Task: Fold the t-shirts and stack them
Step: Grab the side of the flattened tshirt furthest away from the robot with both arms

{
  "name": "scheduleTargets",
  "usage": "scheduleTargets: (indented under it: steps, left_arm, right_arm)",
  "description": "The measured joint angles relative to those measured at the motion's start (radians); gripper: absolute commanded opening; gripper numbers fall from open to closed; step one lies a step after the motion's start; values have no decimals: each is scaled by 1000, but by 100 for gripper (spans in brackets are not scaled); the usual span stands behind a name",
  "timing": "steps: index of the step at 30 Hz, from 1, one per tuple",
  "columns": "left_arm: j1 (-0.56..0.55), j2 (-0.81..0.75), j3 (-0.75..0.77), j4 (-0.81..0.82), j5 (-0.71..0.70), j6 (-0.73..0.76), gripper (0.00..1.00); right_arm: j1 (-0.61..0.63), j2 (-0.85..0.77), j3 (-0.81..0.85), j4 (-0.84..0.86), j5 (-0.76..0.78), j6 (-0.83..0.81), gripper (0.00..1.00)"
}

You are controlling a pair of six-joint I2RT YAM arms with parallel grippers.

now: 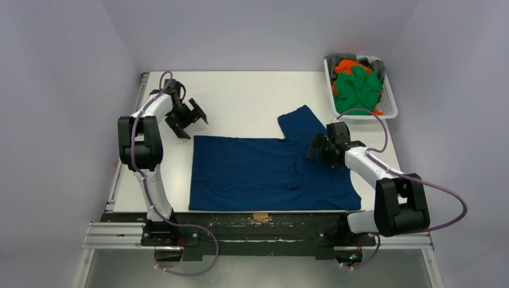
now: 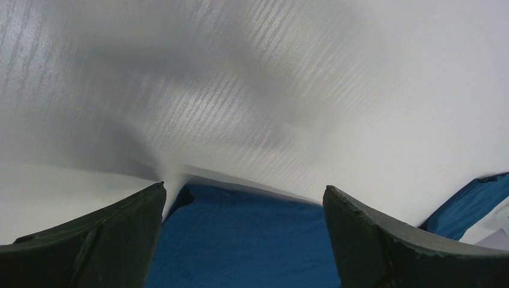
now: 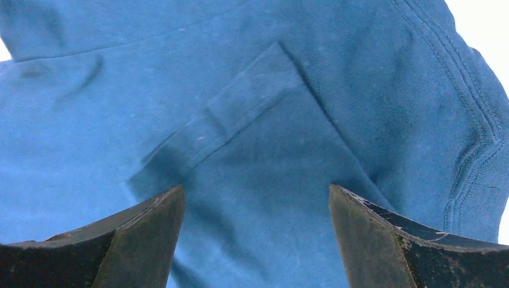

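- T-shirt (image 1: pixel 264 174), navy, flat on bench (image 1: pixel 240 96) for folding.
- Left hand (image 1: pixel 189 123) spread, empty, by its far-left corner.
- Right hand (image 1: pixel 318 151) spread, empty, above its folded-in sleeve.

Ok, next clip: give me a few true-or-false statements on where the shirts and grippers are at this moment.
1. The navy t-shirt lies spread on the table. True.
2. The right gripper is shut on a sleeve. False: it is open over the shirt, gripping nothing.
3. The basket holds green and orange shirts. True.
4. The left gripper is over the basket. False: it is open by the navy t-shirt's far left corner.
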Motion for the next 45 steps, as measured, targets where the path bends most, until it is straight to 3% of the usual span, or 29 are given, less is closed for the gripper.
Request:
scheduleTargets:
  steps: [7,17,23,32,41,45]
  left_arm:
    - [-1,0,-10,4,13,-5,100]
    - [-29,-11,-47,2,13,-64,100]
    - [-85,-13,-48,1,0,-97,91]
    - [-130,-3,-37,-5,-9,-139,69]
    - [-152,32,11,-54,-67,-193,63]
    - [-174,92,107,-142,-99,-203,56]
  right_arm:
    - [-19,109,34,-2,101,50,88]
    - [-138,131,54,-8,101,86,88]
    - [-152,131,56,-12,101,60,88]
    - [-163,131,58,-26,103,9,88]
    - [-198,130,60,-32,97,-12,88]
    - [-206,123,60,-40,98,-15,88]
